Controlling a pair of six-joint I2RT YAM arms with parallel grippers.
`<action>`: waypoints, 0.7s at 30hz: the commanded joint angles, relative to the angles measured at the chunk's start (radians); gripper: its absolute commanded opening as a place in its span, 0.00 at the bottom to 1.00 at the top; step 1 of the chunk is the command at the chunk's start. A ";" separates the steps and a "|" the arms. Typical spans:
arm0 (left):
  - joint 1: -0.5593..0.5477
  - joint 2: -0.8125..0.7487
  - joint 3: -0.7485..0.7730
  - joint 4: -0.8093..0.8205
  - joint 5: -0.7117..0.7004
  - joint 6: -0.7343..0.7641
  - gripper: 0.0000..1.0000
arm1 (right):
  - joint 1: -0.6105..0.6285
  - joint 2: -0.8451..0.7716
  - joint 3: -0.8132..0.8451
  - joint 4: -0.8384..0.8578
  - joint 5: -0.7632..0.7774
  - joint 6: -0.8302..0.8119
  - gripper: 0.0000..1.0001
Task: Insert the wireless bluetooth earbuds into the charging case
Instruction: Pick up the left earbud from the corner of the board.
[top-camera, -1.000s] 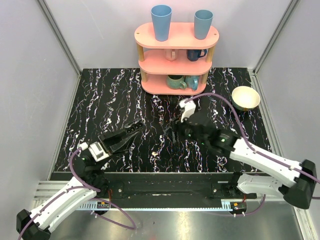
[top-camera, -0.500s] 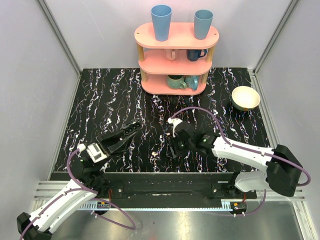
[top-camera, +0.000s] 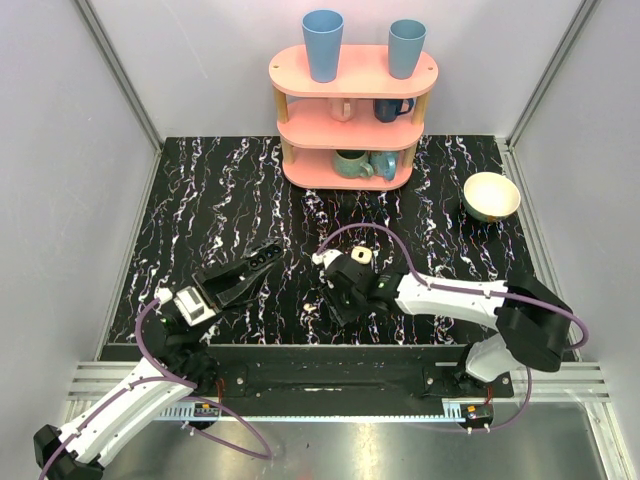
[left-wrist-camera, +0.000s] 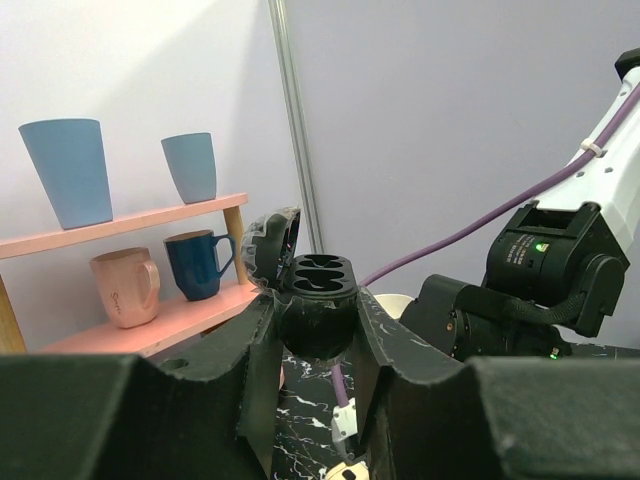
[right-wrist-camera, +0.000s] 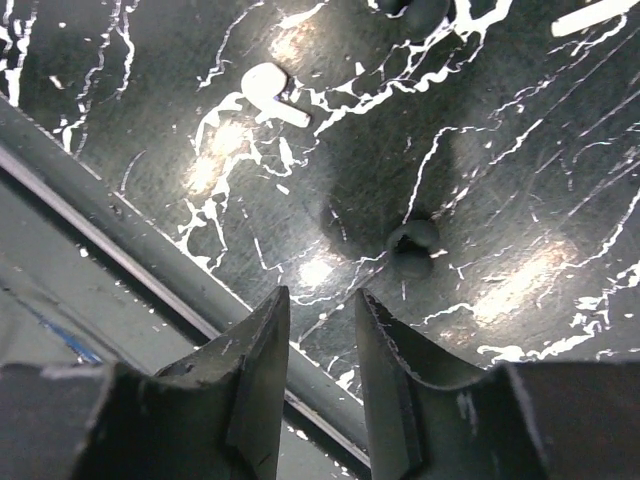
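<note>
Black marble tabletop (top-camera: 220, 190), white earbud (right-wrist-camera: 270, 95), grey walls (top-camera: 60, 180)

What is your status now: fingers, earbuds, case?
Left fingers shut on charging case, lid open, slots empty. Right fingers slightly apart, empty, above table. One earbud lies loose on table ahead. Nothing blocking.

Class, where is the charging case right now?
In the left wrist view, the case is clamped upright in the left gripper, lid open. The pink shelf stands behind it, towards the picture's left.
</note>
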 joint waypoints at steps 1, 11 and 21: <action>0.003 -0.003 0.028 0.033 -0.011 0.010 0.00 | 0.020 0.039 0.059 -0.022 0.143 -0.037 0.39; 0.003 -0.008 0.028 0.027 -0.011 0.010 0.00 | 0.023 0.105 0.083 -0.021 0.172 -0.068 0.37; 0.003 0.009 0.026 0.038 -0.007 0.010 0.00 | 0.025 0.137 0.094 -0.010 0.148 -0.082 0.37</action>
